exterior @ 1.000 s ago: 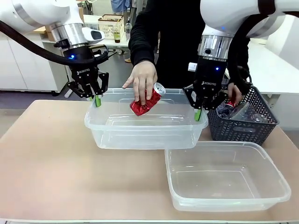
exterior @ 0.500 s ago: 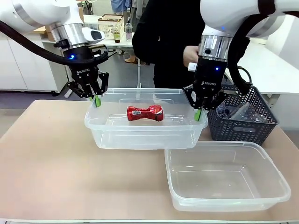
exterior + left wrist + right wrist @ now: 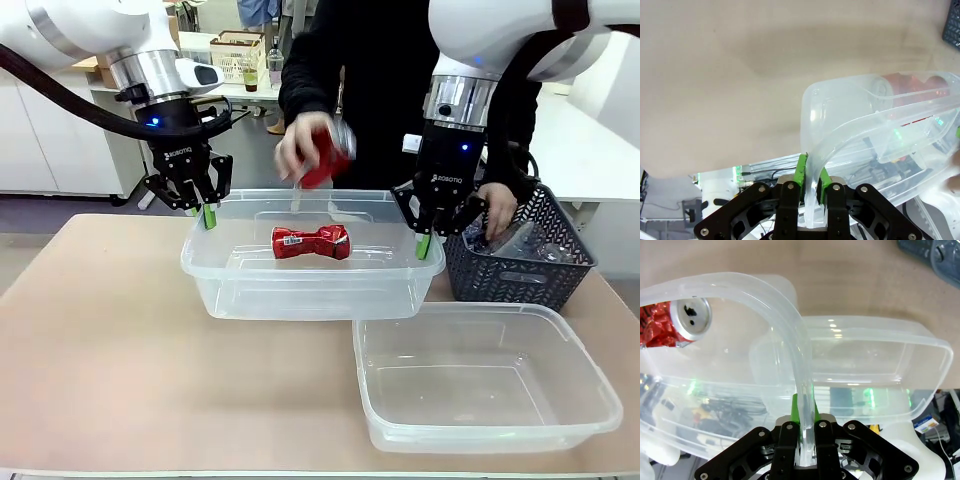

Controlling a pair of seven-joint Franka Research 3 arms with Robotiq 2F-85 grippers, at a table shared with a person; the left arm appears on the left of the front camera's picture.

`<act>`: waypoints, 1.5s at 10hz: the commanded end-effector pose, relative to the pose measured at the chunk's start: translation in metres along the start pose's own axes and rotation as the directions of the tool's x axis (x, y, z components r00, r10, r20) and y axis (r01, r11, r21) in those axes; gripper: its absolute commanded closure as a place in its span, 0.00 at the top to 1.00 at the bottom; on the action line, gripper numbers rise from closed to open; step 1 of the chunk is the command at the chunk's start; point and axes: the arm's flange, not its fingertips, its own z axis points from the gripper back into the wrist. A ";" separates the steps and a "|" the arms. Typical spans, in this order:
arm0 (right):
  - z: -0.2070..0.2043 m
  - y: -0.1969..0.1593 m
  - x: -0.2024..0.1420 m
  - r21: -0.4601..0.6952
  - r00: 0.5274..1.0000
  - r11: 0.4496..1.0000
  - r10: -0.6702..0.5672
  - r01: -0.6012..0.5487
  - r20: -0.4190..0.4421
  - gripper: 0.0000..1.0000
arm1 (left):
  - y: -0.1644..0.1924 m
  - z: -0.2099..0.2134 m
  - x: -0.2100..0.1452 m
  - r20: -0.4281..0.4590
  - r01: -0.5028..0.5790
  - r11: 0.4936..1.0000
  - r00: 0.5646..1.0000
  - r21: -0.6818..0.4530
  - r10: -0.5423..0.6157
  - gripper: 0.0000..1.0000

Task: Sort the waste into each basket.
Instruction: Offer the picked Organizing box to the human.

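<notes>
Both grippers hold one clear basket (image 3: 300,292) by its ends, off the table. My left gripper (image 3: 207,216) is shut on its left rim and my right gripper (image 3: 425,244) on its right rim. A crushed red can (image 3: 311,242) lies inside it. Over the basket's back edge, the person's hand holds a second red can (image 3: 322,156). In the left wrist view my left gripper (image 3: 811,172) pinches the rim (image 3: 816,150), with the can (image 3: 910,84) beyond. My right gripper (image 3: 804,412) clamps the rim (image 3: 802,380) in the right wrist view, the can's end (image 3: 690,316) to the left. A second, empty clear basket (image 3: 490,395) sits front right.
A dark lattice basket (image 3: 520,270) with clear bottles stands right of the held tub, and the person's other hand (image 3: 497,205) reaches into it. Bare tan tabletop (image 3: 100,340) spreads to the left and front.
The person dropped the first can into the held basket and pulled the hand back. That hand now holds a second red can above the basket. Neither arm has moved.
</notes>
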 end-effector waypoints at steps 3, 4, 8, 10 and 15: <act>0.000 -0.001 -0.001 0.041 1.000 0.999 0.020 -0.021 0.009 0.06 | -0.001 0.000 -0.001 -0.001 0.005 1.000 1.000 0.011 -0.005 0.09; 0.000 -0.001 -0.001 0.041 1.000 0.999 0.020 -0.021 0.009 0.06 | -0.001 0.000 -0.001 -0.001 0.005 1.000 1.000 0.011 -0.005 0.09; 0.000 -0.001 -0.001 0.041 1.000 0.999 0.020 -0.021 0.009 0.06 | -0.001 0.000 -0.001 -0.001 0.005 1.000 1.000 0.011 -0.005 0.09; 0.000 -0.001 -0.001 0.041 1.000 0.999 0.020 -0.021 0.009 0.06 | -0.001 0.000 -0.001 -0.001 0.005 1.000 1.000 0.011 -0.005 0.09; 0.000 -0.001 -0.001 0.041 1.000 0.999 0.020 -0.021 0.009 0.06 | -0.001 0.000 -0.001 -0.001 0.005 1.000 1.000 0.011 -0.005 0.09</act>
